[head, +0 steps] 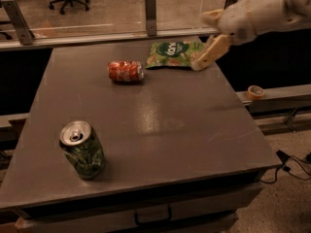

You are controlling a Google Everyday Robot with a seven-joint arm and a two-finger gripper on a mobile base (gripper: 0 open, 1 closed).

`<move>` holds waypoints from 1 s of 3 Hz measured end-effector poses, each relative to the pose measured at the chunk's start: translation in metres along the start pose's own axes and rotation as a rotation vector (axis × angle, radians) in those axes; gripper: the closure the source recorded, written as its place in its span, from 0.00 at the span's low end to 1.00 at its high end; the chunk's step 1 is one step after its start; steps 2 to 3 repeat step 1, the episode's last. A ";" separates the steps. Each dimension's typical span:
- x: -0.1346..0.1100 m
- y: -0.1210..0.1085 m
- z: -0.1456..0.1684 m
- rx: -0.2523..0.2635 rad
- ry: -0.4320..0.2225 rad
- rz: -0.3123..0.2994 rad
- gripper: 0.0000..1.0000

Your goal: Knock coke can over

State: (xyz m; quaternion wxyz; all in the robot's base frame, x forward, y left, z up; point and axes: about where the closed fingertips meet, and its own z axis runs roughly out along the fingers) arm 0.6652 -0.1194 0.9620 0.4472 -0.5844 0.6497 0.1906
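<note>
The coke can [126, 71], red with white lettering, lies on its side on the far middle of the dark table [160, 125], its silver top facing right. My gripper [205, 59] hangs in the air at the table's far right, well to the right of the can and over the right end of a green snack bag [174, 54]. It touches nothing and holds nothing.
A green leafy-patterned can [82, 149] stands upright at the table's near left. A roll of tape [255, 91] sits on a ledge right of the table. A glass barrier with metal posts [150, 13] runs behind the far edge. A drawer handle [151, 216] is below the front edge.
</note>
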 end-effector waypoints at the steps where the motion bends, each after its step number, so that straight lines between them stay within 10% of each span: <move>1: 0.007 -0.019 -0.076 0.212 -0.067 0.045 0.00; 3: 0.007 -0.019 -0.076 0.212 -0.067 0.045 0.00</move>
